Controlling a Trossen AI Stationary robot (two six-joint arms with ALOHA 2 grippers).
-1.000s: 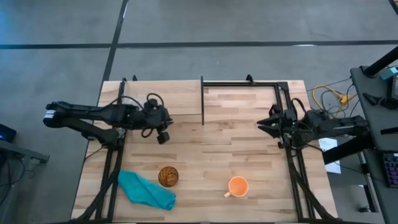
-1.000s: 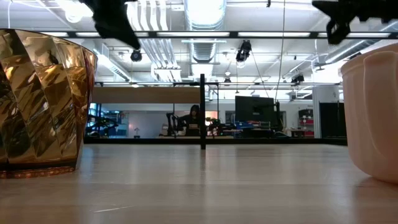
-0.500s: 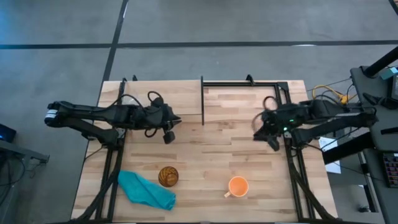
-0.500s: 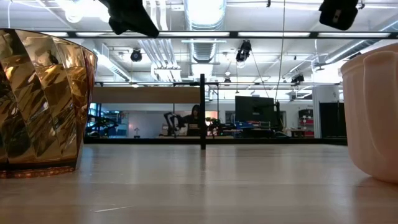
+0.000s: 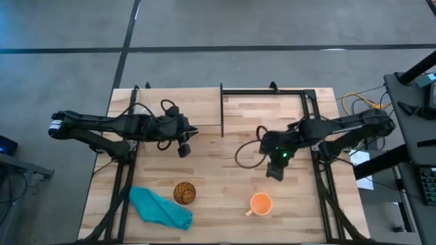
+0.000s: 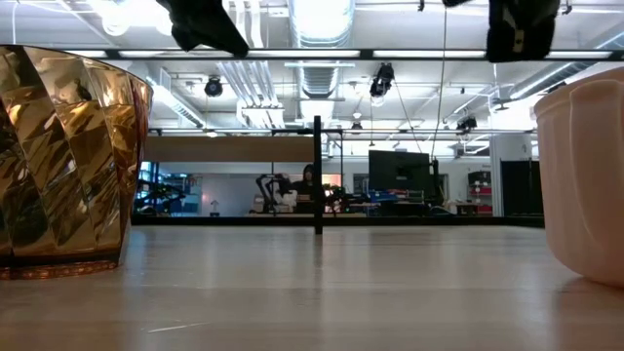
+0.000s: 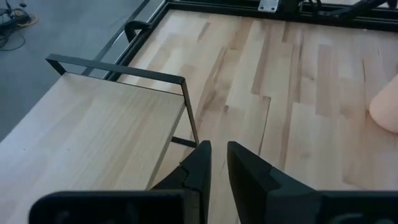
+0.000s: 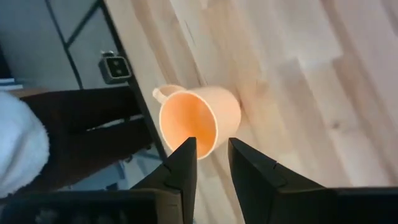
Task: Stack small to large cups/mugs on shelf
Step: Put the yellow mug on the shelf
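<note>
The orange mug [image 5: 260, 203] stands on its base on the table near the front edge, its handle toward the near left. It also shows in the right wrist view [image 8: 196, 121]. My right gripper [image 5: 274, 170] hovers above the table just beyond the mug, narrowly open and empty. The amber tumbler [image 5: 184, 192] stands upright at the front left. My left gripper [image 5: 182, 146] hangs shut and empty over the table's left middle. The shelf [image 5: 266, 112], with its thin black divider [image 5: 221, 112], is at the back left. The clear cup does not show.
A teal cloth [image 5: 160, 207] lies crumpled at the front left, beside the tumbler. Black frame posts run along both table sides. Bare wood lies between the two grippers and in front of the shelf. A cable loops off my right arm [image 5: 246, 153].
My right gripper has swung from the table's right edge toward the left and near edge, coming down close to the orange mug. My left gripper has shifted slightly toward the right. The mug, tumbler and cloth have stayed put.
</note>
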